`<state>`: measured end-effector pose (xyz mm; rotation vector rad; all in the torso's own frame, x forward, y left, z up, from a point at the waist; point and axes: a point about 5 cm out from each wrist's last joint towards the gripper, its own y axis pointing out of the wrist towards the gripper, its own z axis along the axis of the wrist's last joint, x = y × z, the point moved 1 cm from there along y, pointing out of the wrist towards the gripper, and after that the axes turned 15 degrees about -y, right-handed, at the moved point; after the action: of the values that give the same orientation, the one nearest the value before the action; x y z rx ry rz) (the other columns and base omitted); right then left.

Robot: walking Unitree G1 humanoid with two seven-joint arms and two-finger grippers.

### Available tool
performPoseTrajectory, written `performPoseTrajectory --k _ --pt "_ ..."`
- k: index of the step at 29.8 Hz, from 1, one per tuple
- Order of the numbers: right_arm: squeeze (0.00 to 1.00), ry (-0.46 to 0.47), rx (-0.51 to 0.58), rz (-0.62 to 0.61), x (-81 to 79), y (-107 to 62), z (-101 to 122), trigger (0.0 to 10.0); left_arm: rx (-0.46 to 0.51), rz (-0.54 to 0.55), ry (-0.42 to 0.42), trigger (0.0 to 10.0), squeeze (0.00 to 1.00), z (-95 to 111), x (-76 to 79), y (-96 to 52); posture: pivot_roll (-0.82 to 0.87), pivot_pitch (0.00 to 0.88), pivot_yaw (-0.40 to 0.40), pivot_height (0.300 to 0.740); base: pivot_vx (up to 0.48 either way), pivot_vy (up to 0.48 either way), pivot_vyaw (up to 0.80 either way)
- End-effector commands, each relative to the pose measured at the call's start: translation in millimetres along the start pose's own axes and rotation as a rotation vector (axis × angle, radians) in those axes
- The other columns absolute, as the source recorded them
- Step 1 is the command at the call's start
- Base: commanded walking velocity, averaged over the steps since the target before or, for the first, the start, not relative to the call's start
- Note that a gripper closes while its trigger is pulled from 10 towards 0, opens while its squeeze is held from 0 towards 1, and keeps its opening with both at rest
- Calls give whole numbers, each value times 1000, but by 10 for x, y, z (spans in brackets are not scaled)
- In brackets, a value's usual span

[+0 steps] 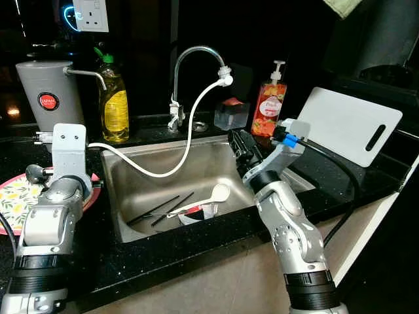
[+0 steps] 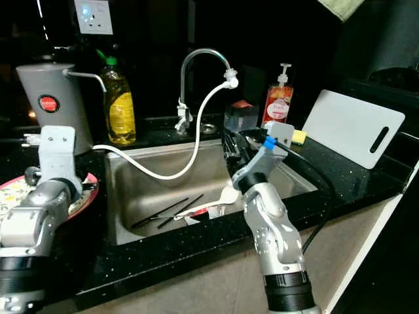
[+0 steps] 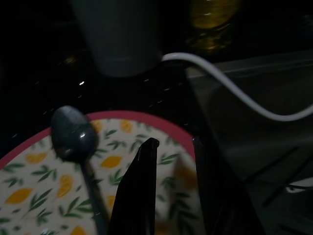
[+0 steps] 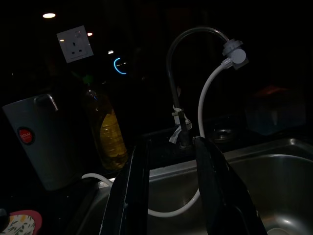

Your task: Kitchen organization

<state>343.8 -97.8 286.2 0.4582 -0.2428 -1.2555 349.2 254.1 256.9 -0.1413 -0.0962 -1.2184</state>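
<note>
A steel sink (image 1: 135,171) holds two black chopsticks (image 1: 161,209) and a white ladle-like spoon (image 1: 217,194) near its front wall. My right gripper (image 4: 168,147) hovers over the sink's right side, above the white spoon, open and empty. It points toward the faucet (image 4: 182,54). On the counter left of the sink lies a lemon-patterned plate (image 3: 44,191) with a red rim, and a dark metal spoon (image 3: 73,133) rests on it. My left gripper (image 3: 173,147) is open just above the plate's edge, beside the metal spoon, holding nothing.
A white hose (image 1: 190,134) loops from the faucet across the sink to the left counter. A grey water filter and a yellow dish-liquid bottle (image 1: 115,104) stand behind. A red soap pump bottle (image 1: 269,108) and a white cutting board (image 1: 347,124) sit at the right.
</note>
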Motion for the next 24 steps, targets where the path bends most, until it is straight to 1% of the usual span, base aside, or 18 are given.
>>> performPoseTrajectory --k 1,5,13,17,19,20,24 --pt "0 -8 2 4 -1 3 26 10000 -35 24 -7 10000 0 -63 -11 17 -38 0 -73 740 0 0 0" --pt "0 -11 2 -3 18 -9 33 10000 -34 50 -9 10000 0 -46 -11 54 -46 0 -67 740 0 0 0" --pt "0 -12 1 -10 26 -20 35 10000 -72 170 -26 10000 0 -69 -64 167 -55 0 -58 740 0 0 0" --pt "0 -13 2 -14 30 -24 39 10000 -81 200 -21 10000 0 -88 -71 199 -61 0 -56 740 0 0 0" --pt "0 -14 2 -16 34 -30 41 10000 -85 234 -28 10000 0 -103 -105 219 -61 0 -56 740 0 0 0" --pt "0 -15 1 -19 39 -34 40 10000 -91 259 -37 10000 0 -119 -147 230 -63 0 -55 740 0 0 0" --pt "0 -16 0 -20 42 -37 40 10000 -97 297 -57 10000 0 -134 -206 244 -63 0 -55 740 0 0 0"
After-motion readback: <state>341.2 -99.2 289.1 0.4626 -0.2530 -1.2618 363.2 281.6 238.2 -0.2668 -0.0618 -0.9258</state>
